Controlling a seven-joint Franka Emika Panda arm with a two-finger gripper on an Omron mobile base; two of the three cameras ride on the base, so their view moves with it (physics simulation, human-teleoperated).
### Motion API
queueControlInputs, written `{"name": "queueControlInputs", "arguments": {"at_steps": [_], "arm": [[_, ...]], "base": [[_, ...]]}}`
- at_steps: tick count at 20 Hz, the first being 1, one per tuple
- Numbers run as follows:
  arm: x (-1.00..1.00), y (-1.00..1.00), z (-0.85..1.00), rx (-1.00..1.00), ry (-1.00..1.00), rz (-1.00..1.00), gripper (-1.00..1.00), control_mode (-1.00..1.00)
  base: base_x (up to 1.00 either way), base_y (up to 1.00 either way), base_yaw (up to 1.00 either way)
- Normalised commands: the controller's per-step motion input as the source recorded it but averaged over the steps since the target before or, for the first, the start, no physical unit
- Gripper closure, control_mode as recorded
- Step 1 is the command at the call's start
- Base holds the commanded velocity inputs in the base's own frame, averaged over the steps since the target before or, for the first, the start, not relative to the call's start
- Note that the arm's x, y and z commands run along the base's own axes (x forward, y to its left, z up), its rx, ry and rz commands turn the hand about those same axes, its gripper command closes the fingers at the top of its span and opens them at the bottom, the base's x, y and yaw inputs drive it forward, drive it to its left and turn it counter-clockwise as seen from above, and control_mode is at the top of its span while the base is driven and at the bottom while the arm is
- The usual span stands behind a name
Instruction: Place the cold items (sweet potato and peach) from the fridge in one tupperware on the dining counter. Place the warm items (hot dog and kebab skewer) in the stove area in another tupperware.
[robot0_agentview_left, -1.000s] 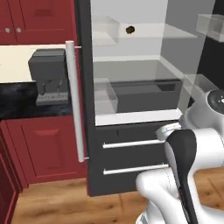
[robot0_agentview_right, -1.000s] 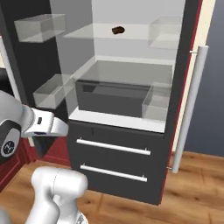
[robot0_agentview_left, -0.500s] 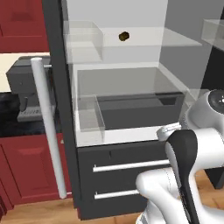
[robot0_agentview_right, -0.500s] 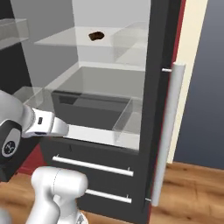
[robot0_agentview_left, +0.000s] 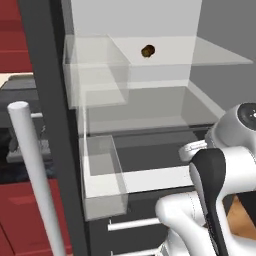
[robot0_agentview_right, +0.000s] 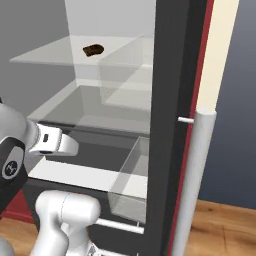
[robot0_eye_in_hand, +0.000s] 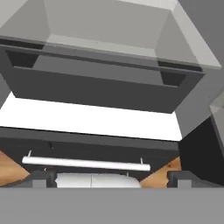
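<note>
Gripper (robot0_eye_in_hand: 109, 177), jaws spread and empty, faces the fridge's dark drawer (robot0_eye_in_hand: 94, 85), low because no reach has begun. A small brown item (robot0_agentview_left: 147, 50), possibly the sweet potato, lies on the glass shelf (robot0_agentview_left: 200, 52) above that drawer. Since the earlier frame, the base has driven closer.
</note>
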Motion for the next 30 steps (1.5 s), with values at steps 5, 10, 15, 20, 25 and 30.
{"name": "queueControlInputs", "arguments": {"at_steps": [5,10,15,20,25,30], "arm": [[0.0,0.0,0.0,0.0,0.0,0.0,-1.0,1.0],[0.0,0.0,0.0,0.0,0.0,0.0,-1.0,1.0],[0.2,0.04,0.12,0.06,0.01,0.0,-1.0,-1.0],[0.49,0.25,0.96,0.07,0.02,0.0,-1.0,-1.0],[0.08,0.32,1.0,0.0,0.0,-0.06,-1.0,-1.0],[0.25,0.12,0.78,0.02,0.0,-0.09,-1.0,-1.0]], "base": [[0.64,0.06,-0.26],[0.49,0.17,-0.35],[0.04,0.0,-0.03],[0.0,0.0,0.0],[0.0,0.0,0.0],[0.0,0.0,0.0]]}}
